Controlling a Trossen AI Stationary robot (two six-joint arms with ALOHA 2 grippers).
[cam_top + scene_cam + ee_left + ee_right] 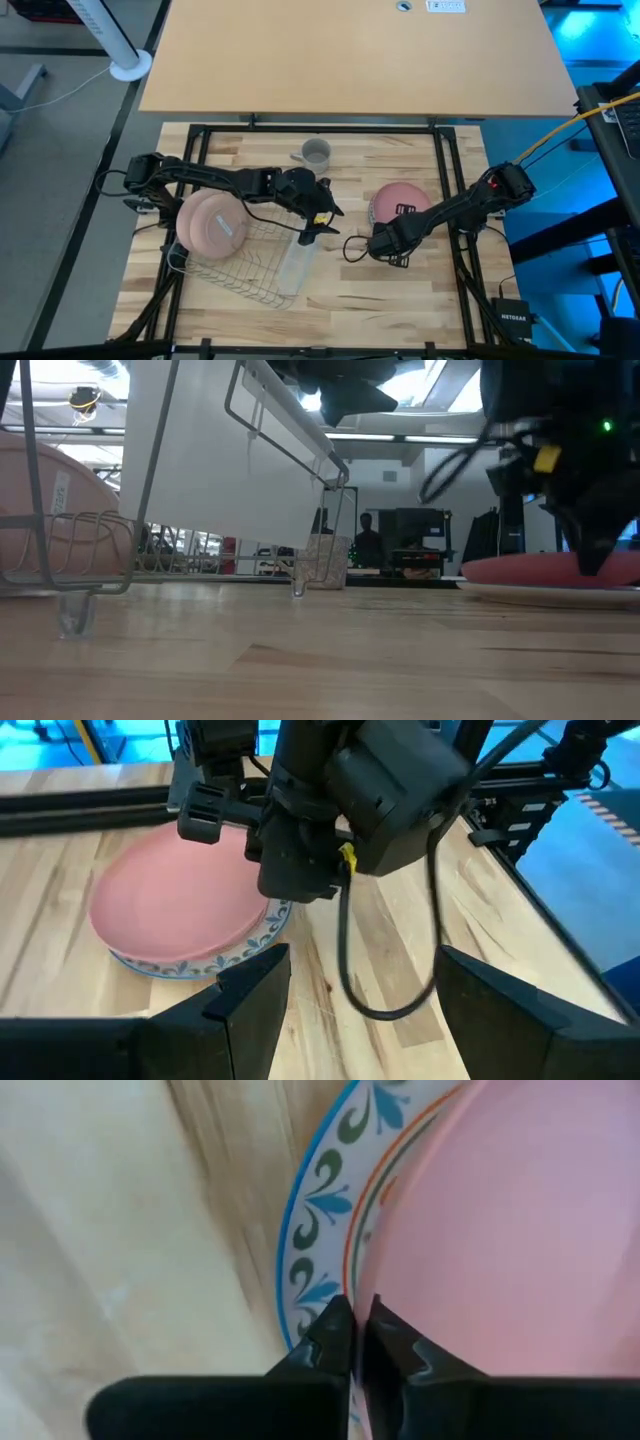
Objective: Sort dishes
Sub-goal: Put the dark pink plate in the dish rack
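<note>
Wire dish rack (240, 262), thin grey metal, sits at the near left of the light wooden butcher-block table (330, 300). A plain salmon-pink round plate (212, 225) stands on edge in the rack's left part; the low view shows it (50, 510) behind the wire loops. A second plate may stand against it; cannot tell from above.

Left gripper (322, 222) hangs over the rack's right end, near table centre. In the left wrist view its two dark fingers (255, 995) are spread wide with nothing between them.

Right of centre, a second salmon-pink round plate (395, 198) is being lifted by its rim off a plate with a green-blue patterned face (245, 948); only the patterned rim shows around the pink one. The right wrist view shows that rim close up: blue edge line, green and blue leaf scrolls, an orange ring (325, 1230), with the pink plate (500, 1230) over it.

Right gripper (377, 243) is down at the near-left edge of this stack. Its fingertips (335, 1335) are nearly together, pinched at the stack's edge. They grip the pink plate's rim.

Farther back, a small grey cup (315, 153) stands upright near the table's far edge. Beyond it, a larger pale tabletop (350, 50).
</note>
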